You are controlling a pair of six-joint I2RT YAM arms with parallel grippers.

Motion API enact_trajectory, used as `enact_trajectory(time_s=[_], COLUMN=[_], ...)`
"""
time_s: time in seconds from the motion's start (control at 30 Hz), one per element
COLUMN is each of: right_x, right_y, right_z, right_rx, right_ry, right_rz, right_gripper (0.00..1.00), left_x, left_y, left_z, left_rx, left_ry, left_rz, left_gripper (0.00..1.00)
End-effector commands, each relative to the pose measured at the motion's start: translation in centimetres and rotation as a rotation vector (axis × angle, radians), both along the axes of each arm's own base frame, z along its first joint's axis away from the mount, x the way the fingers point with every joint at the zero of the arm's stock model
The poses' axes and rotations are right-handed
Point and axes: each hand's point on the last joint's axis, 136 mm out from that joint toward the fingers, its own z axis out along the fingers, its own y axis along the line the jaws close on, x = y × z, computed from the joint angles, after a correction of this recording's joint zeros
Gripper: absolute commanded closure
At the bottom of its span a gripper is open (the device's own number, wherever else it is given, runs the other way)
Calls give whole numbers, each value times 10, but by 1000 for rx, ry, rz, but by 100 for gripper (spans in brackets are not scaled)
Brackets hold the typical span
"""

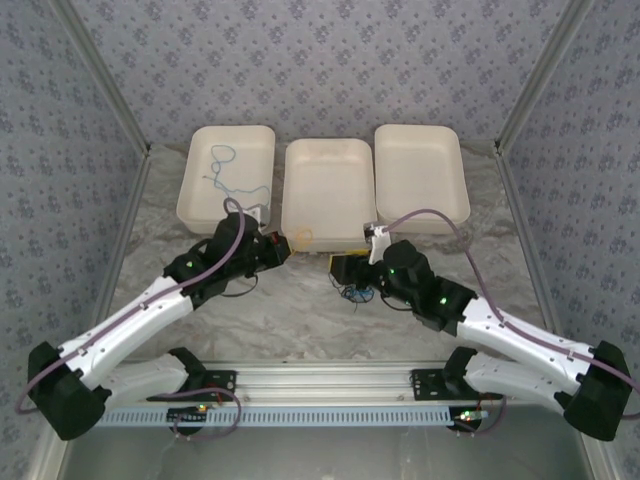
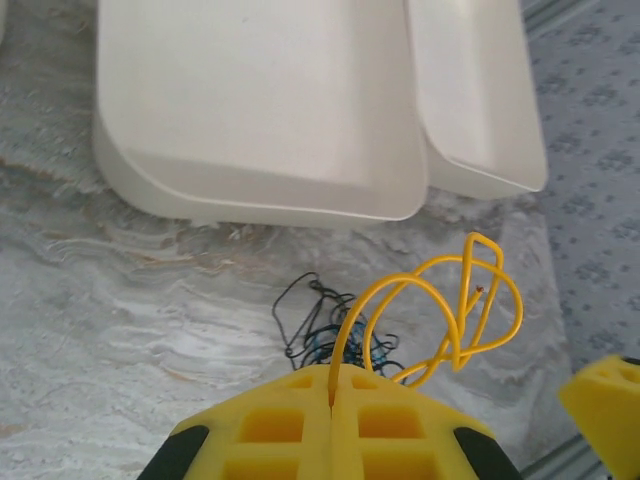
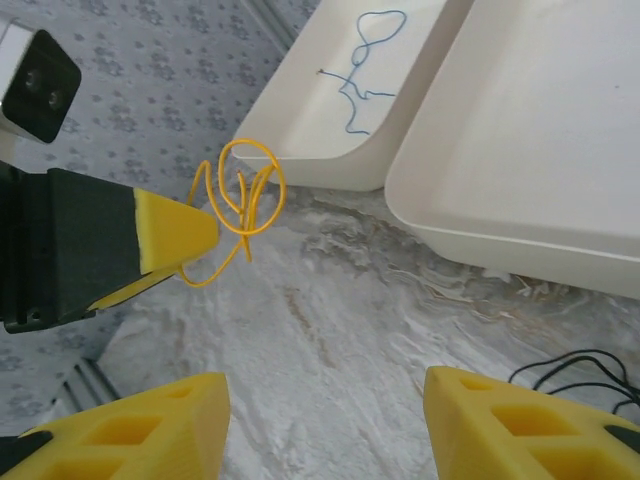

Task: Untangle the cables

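My left gripper (image 2: 332, 388) is shut on a yellow cable (image 2: 452, 305), which stands up from the jaws in stiff loops above the table. Seen from above, that gripper (image 1: 284, 246) is in front of the middle tray, with the yellow loops (image 1: 303, 238) at its tip. A small tangle of black and blue cables (image 2: 330, 330) lies on the table just beyond it, beside my right gripper (image 1: 346, 268). The right gripper (image 3: 325, 420) is open over bare table, holding nothing. A single blue cable (image 3: 365, 70) lies in the left tray (image 1: 196, 190).
Three white trays stand in a row at the back: left, middle (image 1: 327, 215) and right (image 1: 420, 205). Patterned walls close in both sides. Bare marbled table lies between the two grippers. A metal rail (image 1: 320, 385) runs along the near edge.
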Motion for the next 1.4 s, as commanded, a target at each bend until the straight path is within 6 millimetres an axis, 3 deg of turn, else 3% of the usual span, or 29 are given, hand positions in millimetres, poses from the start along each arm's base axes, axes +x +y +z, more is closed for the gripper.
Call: enact_trajectory(time_s=[0.0,0.07,0.3,0.5,0.8,0.97,1.1,1.37], right_x=[-2,2,13,20,16,10,9,32], right_y=[11,12,22,31,46,41,41,47], right_z=[27,27,32,34,20,46,56,36], right_rx=[102,132,198,214,200,143,107,21], right_ry=[0,28,72,89,113,35,30,109], right_rz=[47,32,37,39,64,46,33,-33], right_gripper=[50,54,53,61,81,89,88,74], left_x=[-6,-7,-6,-7,-6,-7,-10,-18], left_y=[-1,-6,-12,-13,-14,-14,-15,-26], left_z=[7,8,5,5,6,3,4,8], left_rx=[5,-24,-50,-63,-73,-42,-10,64], left_ry=[-22,-22,-14,-13,-12,-16,-41,-117], left_rz=[-53,-62,-64,-61,-53,-54,-66,-119], left_gripper=[100,100,100,100,100,100,100,100])
